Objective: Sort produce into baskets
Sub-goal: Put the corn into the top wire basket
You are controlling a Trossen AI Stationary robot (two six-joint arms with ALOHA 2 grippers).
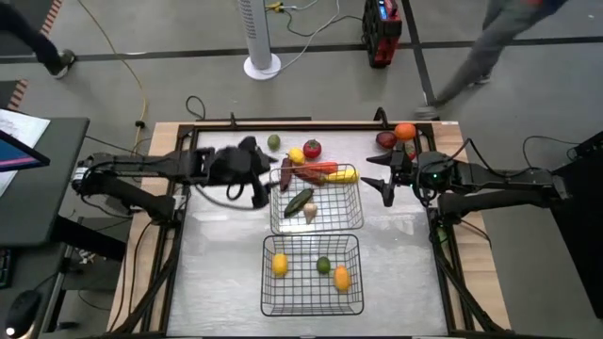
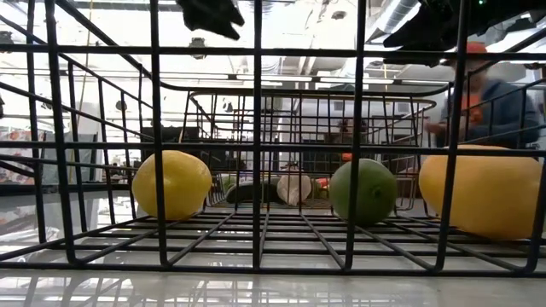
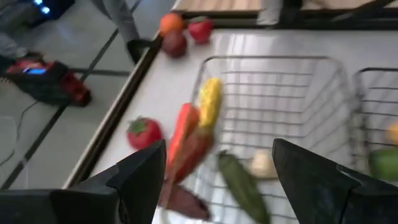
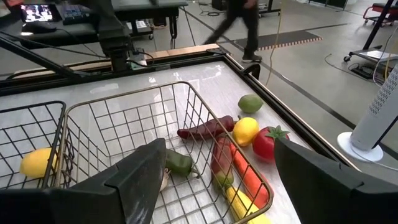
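Sorting is midway. The far wire-mesh basket (image 1: 317, 200) holds the veg: a green cucumber (image 1: 300, 201), a white garlic bulb (image 1: 310, 214), and along its far rim a long red pepper (image 1: 316, 170), a yellow corn cob (image 1: 342, 174) and a dark reddish pepper (image 1: 285, 176). The near black wire-mesh basket (image 1: 312, 275) holds fruit: a yellow lemon, a larger orange-yellow mango and a green lime (image 1: 323, 266).

Left gripper (image 1: 270, 185) hangs over the left rim of the far basket, jaws released and empty. In the left wrist view the cucumber (image 3: 242, 186) and garlic lie just beyond and between its fingers (image 3: 140, 180), and the red pepper and corn further ahead. I read this as a drop just finished, though I can't confirm it.

Right gripper (image 1: 381, 182) hovers just outside the far basket's right side, jaws spread, nothing in them.

Still loose on the table, beyond the far basket: a green lime (image 1: 273, 142), a small yellow lemon (image 1: 297, 156) and a red tomato with green stem (image 1: 312, 148), all just ahead of the left gripper. Behind the right gripper, by the far table edge: a dark red apple (image 1: 385, 139), an orange (image 1: 405, 132) and another red piece I can't identify.

Next move, my guess: the left takes one of the three loose pieces close by. It is already clear of the rim. Round fruit will roll, so a centred pinch.
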